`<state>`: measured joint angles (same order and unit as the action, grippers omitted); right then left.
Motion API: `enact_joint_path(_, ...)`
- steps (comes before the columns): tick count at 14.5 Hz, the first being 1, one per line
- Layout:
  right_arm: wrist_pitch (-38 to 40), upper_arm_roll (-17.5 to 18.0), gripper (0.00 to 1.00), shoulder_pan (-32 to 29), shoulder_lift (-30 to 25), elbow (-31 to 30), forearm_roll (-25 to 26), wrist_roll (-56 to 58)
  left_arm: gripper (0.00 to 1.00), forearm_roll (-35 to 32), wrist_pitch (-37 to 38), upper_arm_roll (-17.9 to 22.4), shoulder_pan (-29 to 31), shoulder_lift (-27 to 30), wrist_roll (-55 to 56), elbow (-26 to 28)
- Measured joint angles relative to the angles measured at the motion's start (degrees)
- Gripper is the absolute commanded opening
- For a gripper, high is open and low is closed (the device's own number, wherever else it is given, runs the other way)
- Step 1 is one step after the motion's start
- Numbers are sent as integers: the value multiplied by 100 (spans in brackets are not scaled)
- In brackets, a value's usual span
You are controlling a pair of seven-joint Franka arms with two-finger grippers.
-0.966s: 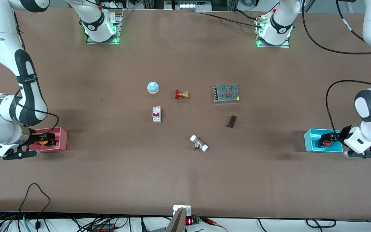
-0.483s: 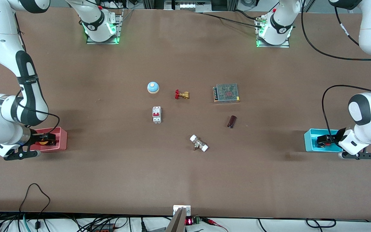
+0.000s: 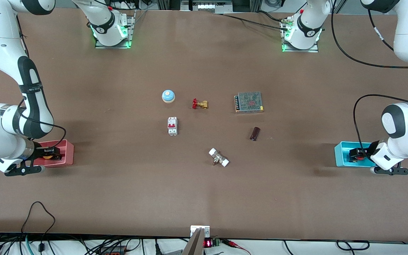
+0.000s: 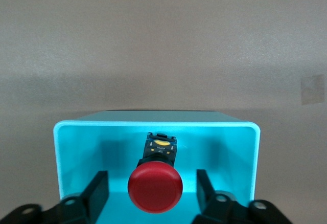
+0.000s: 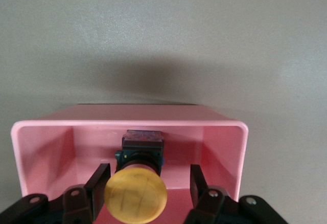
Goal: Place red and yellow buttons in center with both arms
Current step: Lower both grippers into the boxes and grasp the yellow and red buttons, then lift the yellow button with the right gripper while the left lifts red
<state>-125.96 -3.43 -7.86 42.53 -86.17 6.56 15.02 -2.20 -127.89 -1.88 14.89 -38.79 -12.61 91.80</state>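
Two arms, both at their bins, neither button out yet.

Left gripper (image 4: pixel 152 198) is down inside the cyan bin (image 4: pixel 71 132) at the left arm's end of the table. I see its fingers (image 4: pixel 97 188) spread wide, one on each side of the red button (image 4: pixel 155 187), gaps on both sides, no contact. Red button lies in the bin with its cap toward the wrist camera and its black body pointing away. In the front view the gripper (image 3: pixel 355 154) sits in the bin (image 3: pixel 340 154) with a bit of red showing at the tips.

Right gripper (image 5: pixel 145 191) is in the pink bin (image 5: pixel 46 127) at the right arm's end of the table. Its fingers (image 5: pixel 196 183) are open too, straddling the yellow button (image 5: pixel 136 194). One finger looks very close to the cap edge, and I can't tell if it touches; the other has a clear gap. Nothing gripped as far as I see. Front view shows the gripper (image 3: pixel 50 154) in the bin (image 3: pixel 67 154), with yellow visible between the tips.

Center of the table (image 3: pixel 204 184) holds only clutter: blue bell (image 3: pixel 168 95), brass valve with red handle (image 3: pixel 199 103), white breaker (image 3: pixel 172 126), mesh-topped metal box (image 3: pixel 249 102), small dark brown block (image 3: pixel 255 133), white-capped fitting (image 3: pixel 219 157). All are well apart from both bins.
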Motion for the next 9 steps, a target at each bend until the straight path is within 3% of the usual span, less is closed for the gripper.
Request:
enact_joint_path(2,-1,1,45,0,0,5,0,0,40,0,3,0,0,0,0,0)
enact_joint_path(6,-2,5,41,1,0,14,0,0,24,0,17,1,0,6,0,-25)
enact_joint_path(9,-2,7,37,1,0,14,0,0,18,0,195,-2,-12,144,0,-142)
